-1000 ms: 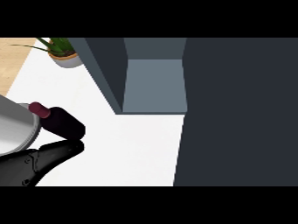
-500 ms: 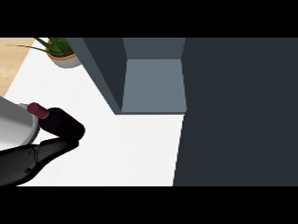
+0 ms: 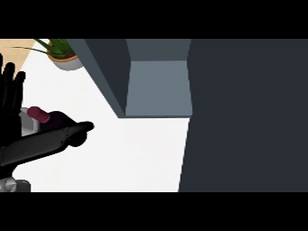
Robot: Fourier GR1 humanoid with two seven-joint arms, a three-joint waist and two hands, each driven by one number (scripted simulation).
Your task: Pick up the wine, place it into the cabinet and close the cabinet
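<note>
- One robot hand showed at the view's left side, black.
- The left robot hand [image 3: 2, 90] stood at the left edge with its fingers straight and pointing up, spread slightly, holding nothing.
- The same hand's thumb lay across the lower left, reaching up and to the right, and it covered the lower body of the wine [image 3: 44, 118].
- Whether that thumb was curled round the bottle or only lay against it could not be told, since the dark bottle and the dark hand merged.
- The wine sat on the white bench [image 3: 129, 153] near the left edge, tilted, with its dark red capped neck pointing up and to the left.
- The bottle's neck lay just beside the left robot hand's palm; contact between them could not be told.
- The cabinet [image 3: 157, 85] stood above and right of the bottle, well apart from it, with a grey interior showing.
- One large dark panel, the cabinet door [image 3: 253, 117], filled the right side of the view.
- A potted plant [image 3: 64, 56] stood at the top left beside the cabinet's left wall.
- Some light wooden floor [image 3: 13, 45] showed in the top left corner.
</note>
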